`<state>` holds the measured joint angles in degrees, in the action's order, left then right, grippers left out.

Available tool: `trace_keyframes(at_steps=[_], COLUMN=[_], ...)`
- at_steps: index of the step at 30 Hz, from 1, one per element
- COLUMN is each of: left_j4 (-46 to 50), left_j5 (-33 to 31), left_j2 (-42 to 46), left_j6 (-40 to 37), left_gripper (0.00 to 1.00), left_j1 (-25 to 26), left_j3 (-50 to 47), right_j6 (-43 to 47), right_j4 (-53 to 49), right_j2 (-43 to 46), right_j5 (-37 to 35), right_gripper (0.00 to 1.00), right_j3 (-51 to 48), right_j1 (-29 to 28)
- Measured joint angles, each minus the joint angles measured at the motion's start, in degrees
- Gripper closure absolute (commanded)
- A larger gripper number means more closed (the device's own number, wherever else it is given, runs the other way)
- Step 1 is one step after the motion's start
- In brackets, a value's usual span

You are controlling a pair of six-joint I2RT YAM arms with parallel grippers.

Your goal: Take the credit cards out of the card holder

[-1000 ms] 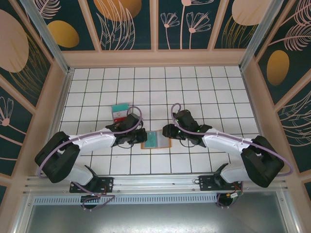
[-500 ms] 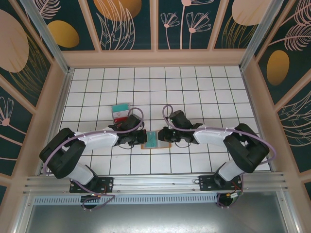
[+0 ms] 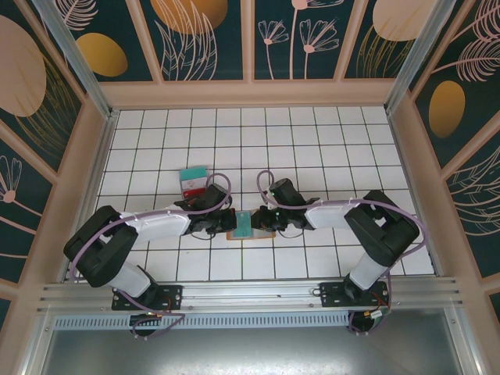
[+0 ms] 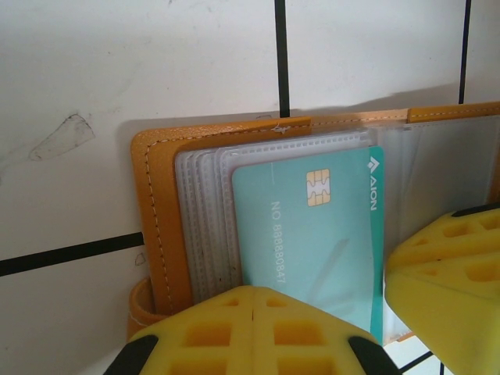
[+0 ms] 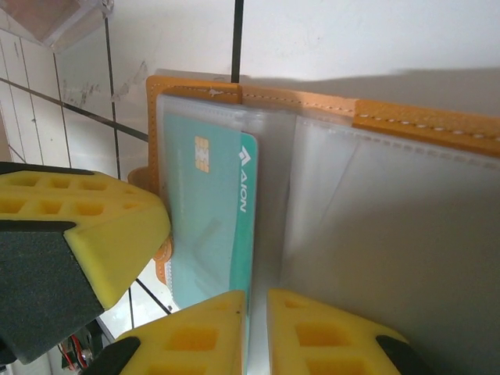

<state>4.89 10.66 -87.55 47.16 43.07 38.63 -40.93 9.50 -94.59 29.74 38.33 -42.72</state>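
from above, the card holder point(image 3: 251, 235) lies open on the table point(image 3: 312, 141) toward the middle of its near edge, the left gripper point(image 3: 229, 221) and right gripper point(image 3: 260, 222) meeting over it, loose cards point(image 3: 193, 180) beyond. at the left wrist, the left gripper point(image 4: 254, 332) is closed, pads together over the teal card point(image 4: 312, 234) in the holder's sleeve. at the right wrist, the right gripper point(image 5: 258, 336) is closing on that card's long edge.
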Motion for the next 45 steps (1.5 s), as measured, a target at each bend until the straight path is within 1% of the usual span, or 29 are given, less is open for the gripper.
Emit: trace_keyframes(at_steps=[4, 5, 7, 8, 9, 17, 28, 33, 34, 35, 36, 37, 38, 39, 42, 45], left_j4=[-0.37, -0.39, -0.39, -0.39, -0.39, 0.28, 1.38, 2.14, 2.47, 2.89, 3.39, 3.85, 4.31, 4.68, 4.81, 4.26], left_j5=[0.26, 0.35, 0.44, 0.44, 0.44, -0.33, -1.07, -1.16, -1.29, -1.40, -1.75, -1.95, -2.34, -2.93, -3.93, -3.56], left_j2=[-0.26, -0.28, -0.37, -0.37, -0.37, -0.63, -0.87, -0.85, -0.79, -0.68, -0.44, -0.11, 0.44, 1.07, 2.51, 3.34], left_j6=[0.00, 0.02, 0.02, 0.02, 0.02, 0.02, 0.02, 0.00, 0.02, 0.02, 0.04, 0.26, 0.61, 1.05, 1.40, 1.99], left_gripper=[0.94, 0.94, 0.95, 0.97, 1.00, 1.00, 1.00, 1.00, 0.93, 0.83, 0.69, 0.59, 0.56, 0.55, 0.55, 0.55], left_j1=[0.00, 0.00, -0.02, -0.02, -0.02, 0.00, 0.07, 0.07, 0.07, 0.07, 0.07, 0.07, 0.04, 0.04, 0.04, 0.04], left_j3=[0.00, 0.00, 0.04, 0.04, 0.04, 0.52, 1.11, 1.51, 1.66, 1.81, 2.05, 2.29, 2.73, 3.39, 6.43, 9.94], right_j6=[-0.13, -0.13, -0.33, -0.42, -0.24, -0.46, -0.52, 0.15, 0.39, 0.61, 1.14, 1.57, 1.97, 2.43, 3.19, 3.37], right_j4=[1.18, 1.33, 1.49, 1.46, 1.51, 2.36, 2.60, 0.13, -0.57, -1.18, -1.97, -2.47, -2.99, -3.58, -4.55, -4.61], right_j2=[-0.87, -1.09, -1.40, -1.46, -1.46, -0.90, 5.42, 11.58, 13.25, 14.69, 16.37, 17.68, 19.10, 20.55, 23.50, 25.75], right_j5=[0.79, 0.90, 1.18, 1.27, 1.42, 1.44, 1.40, 1.18, 1.09, 0.90, 0.70, 0.55, 0.48, 0.55, 0.35, 0.57], right_gripper=[0.84, 0.86, 0.94, 1.00, 1.00, 1.00, 1.00, 1.00, 1.00, 1.00, 1.00, 1.00, 1.00, 1.00, 1.00, 1.00], right_j3=[0.17, 0.24, 0.31, 0.31, 0.31, -0.57, -7.23, -9.22, -9.55, -9.70, -9.73, -9.73, -9.73, -9.70, -9.49, -9.11], right_j1=[0.00, 0.00, 0.00, 0.15, 0.37, 1.29, 5.62, 9.11, 9.90, 10.49, 10.84, 10.93, 11.06, 11.28, 12.33, 12.81])
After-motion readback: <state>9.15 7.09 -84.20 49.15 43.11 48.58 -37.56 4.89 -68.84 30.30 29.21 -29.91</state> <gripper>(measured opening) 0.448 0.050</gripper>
